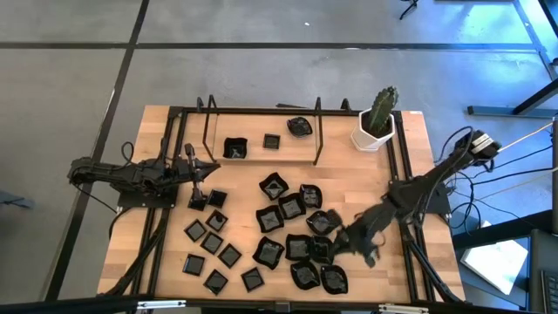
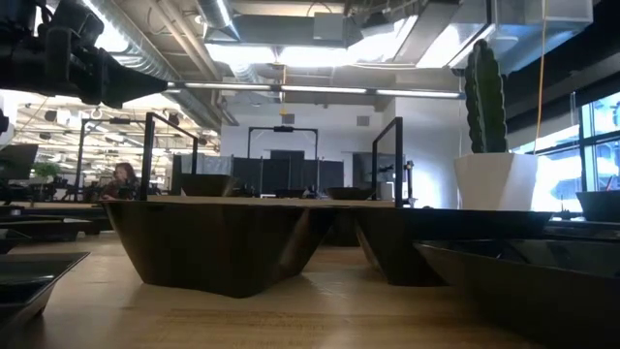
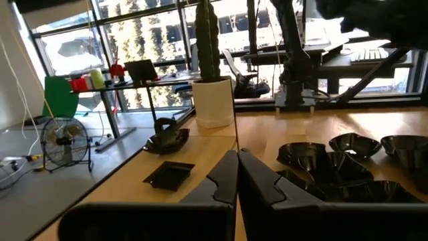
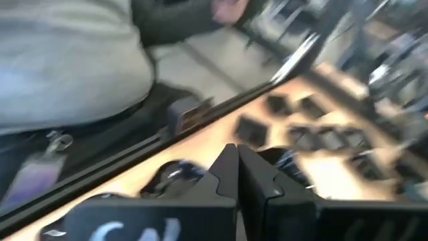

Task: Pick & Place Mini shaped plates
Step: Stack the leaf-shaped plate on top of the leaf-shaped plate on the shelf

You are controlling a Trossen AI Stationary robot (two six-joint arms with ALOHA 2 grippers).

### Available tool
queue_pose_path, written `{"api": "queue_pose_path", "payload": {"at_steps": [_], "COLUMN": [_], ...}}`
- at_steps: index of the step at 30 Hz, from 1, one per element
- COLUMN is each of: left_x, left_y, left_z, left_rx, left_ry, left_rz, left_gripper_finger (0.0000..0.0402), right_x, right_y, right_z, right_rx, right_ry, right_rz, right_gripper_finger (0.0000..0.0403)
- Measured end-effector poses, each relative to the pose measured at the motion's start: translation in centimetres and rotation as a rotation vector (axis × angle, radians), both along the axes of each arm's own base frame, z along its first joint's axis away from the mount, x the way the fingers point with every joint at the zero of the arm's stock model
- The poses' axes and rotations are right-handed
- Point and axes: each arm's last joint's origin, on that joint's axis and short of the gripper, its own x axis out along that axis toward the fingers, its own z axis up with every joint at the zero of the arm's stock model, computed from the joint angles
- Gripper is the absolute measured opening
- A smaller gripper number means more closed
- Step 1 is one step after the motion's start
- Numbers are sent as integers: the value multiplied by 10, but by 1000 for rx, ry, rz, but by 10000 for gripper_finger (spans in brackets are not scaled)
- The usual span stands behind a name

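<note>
Both grippers are closed and hold nothing: the left gripper (image 1: 197,202) hangs by the small flat squares (image 1: 215,198), the right gripper (image 1: 370,255) over the wavy-edged dishes (image 1: 301,247). To pick well, open first, then straddle 1 rim squarely. The high view shows 3 plates (image 1: 271,140) apart near the cactus pot (image 1: 376,131).

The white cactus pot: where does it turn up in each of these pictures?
High view: white cactus pot sits at the table's far right corner, beside the black frame's right post.
Low view: at right, behind the big dark dishes.
Left wrist view: upper middle, at the table's edge.
Right wrist view: not in it.
Shared landmark: the green cactus standing in the pot.
</note>
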Motion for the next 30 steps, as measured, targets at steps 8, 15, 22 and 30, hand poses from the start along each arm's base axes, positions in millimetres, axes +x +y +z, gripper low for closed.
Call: {"api": "queue_pose_path", "payload": {"at_steps": [8, 15, 22, 30], "left_x": [0, 0, 0, 0], "left_y": [0, 0, 0, 0], "left_z": [0, 0, 0, 0], "left_rx": [23, 38, 38, 25], "left_ry": [8, 13, 13, 9], "left_rz": [0, 1, 0, -1], "left_gripper_finger": [4, 3, 3, 3], "right_x": [-5, 1, -1, -10], "right_y": [-69, -112, -121, -127], "right_z": [18, 2, -5, -37], "right_rx": [110, 201, 268, 299], "right_ry": [-114, -37, -75, -99], "right_rz": [-217, -245, -150, -196], "right_gripper_finger": [1, 2, 2, 3]}}
